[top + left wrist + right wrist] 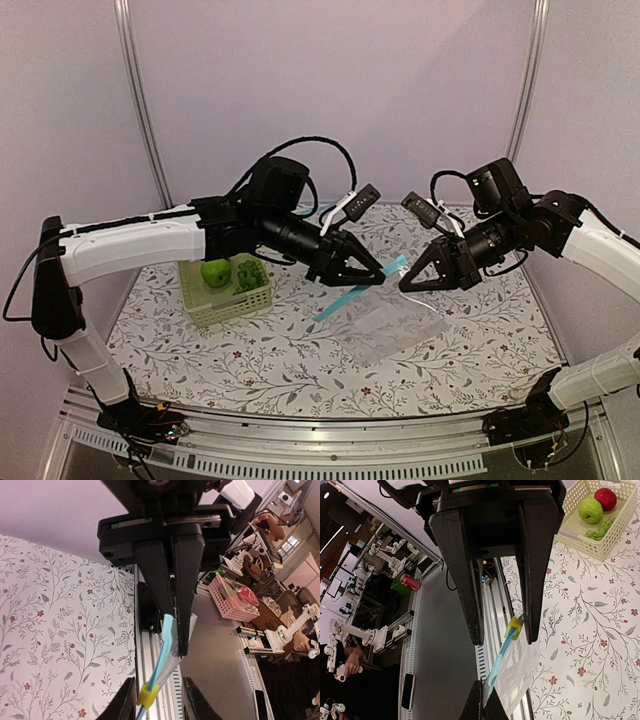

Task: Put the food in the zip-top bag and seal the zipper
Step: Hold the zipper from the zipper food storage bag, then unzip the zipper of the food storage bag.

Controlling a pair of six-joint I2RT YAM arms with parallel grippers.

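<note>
Here, your right jaws are clenched on the zipper (162, 655), one light blue strip pinched flat between the two fingertips. From that pinch the strip runs out past the tips to a single yellow slider (148, 695). The slider sits inside your left jaws, which stand partly open with a gap between the fingers. It rests against the inner face of one finger (534, 605) and is well clear of the other (nothing is clamped there). The two pairs of jaws point tip to tip, close together, with the strip bridging them.

There is one zip-top bag (392, 325), clear and crumpled. It slopes down from the pinch to hang above the flowered desk (300, 370), just below the gap between the two pairs of jaws.

The food counts two: one green apple (590, 510) and one red apple (606, 498). They touch, and both sit in the one pale basket (228, 305) with a cluster of small green pieces (598, 530) too tight to count. The basket is well apart from both pairs of jaws, back behind the left ones beside that arm.

One red can (411, 582) stands off the desk, its print too small to read.
</note>
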